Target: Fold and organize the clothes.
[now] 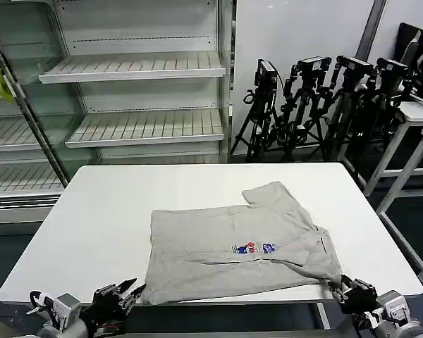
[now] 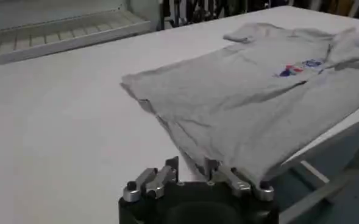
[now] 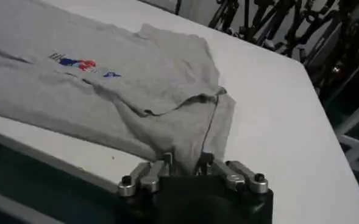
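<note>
T-shirt (image 1: 229,250): we see it flat on counter (image 1: 99,211), long axis running tool to tool, neck toward right tool.
Left tool (image 1: 120,296): fingers apart, at hem corner.
Right tool (image 1: 352,292): clamped on T-shirt's near corner.

from my head camera the left gripper (image 1: 127,292) and right gripper (image 1: 347,290) sit at the bottom edge — the arms behind them are cut off by the frame. i can't read the small chest print (image 1: 254,248) on the t-shirt (image 1: 225,246); it's just red and blue marks. in the right wrist view the shirt corner (image 3: 182,149) runs in between the fingers (image 3: 161,163) and the grip point is hidden — the left wrist view leaves the cloth edge (image 2: 194,152) meeting its gripper just as unclear. the tripods (image 1: 324,105) behind blur together.
</note>
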Controlling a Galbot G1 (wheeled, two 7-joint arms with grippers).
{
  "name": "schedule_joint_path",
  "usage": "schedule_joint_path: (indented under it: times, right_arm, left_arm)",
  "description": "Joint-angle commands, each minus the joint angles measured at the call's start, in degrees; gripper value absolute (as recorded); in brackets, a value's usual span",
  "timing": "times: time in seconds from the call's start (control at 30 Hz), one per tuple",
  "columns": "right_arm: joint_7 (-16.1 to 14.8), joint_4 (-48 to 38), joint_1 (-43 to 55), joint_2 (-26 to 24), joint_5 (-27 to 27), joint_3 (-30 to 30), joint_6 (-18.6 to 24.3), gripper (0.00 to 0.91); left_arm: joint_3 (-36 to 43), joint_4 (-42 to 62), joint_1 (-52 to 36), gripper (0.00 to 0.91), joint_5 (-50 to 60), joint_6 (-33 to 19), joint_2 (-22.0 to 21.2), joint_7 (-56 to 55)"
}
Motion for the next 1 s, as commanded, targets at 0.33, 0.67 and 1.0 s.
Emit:
schedule_joint_path:
  times: [0.33,0.67,1.0]
  right_arm:
    - [2.8,-9.3,38.1,-2.2,9.4,-17.9,0.3,0.907]
    - [-1.2,-33.1,80.7,11.4,10.6,-54.9,0.9,0.907]
    - [-6.2,-53.4,96.6,23.7,9.2,-65.3,3.1,0.907]
  left_arm:
    - [9.9,14.9,-30.3,0.907,-2.8,-0.8,-4.3,1.5]
    - [26.5,29.1,-52.7,0.907,-7.8,3.4,-11.4,2.2]
    - [31.7,33.9,-60.2,0.907,-6.9,4.6,-15.5,2.6]
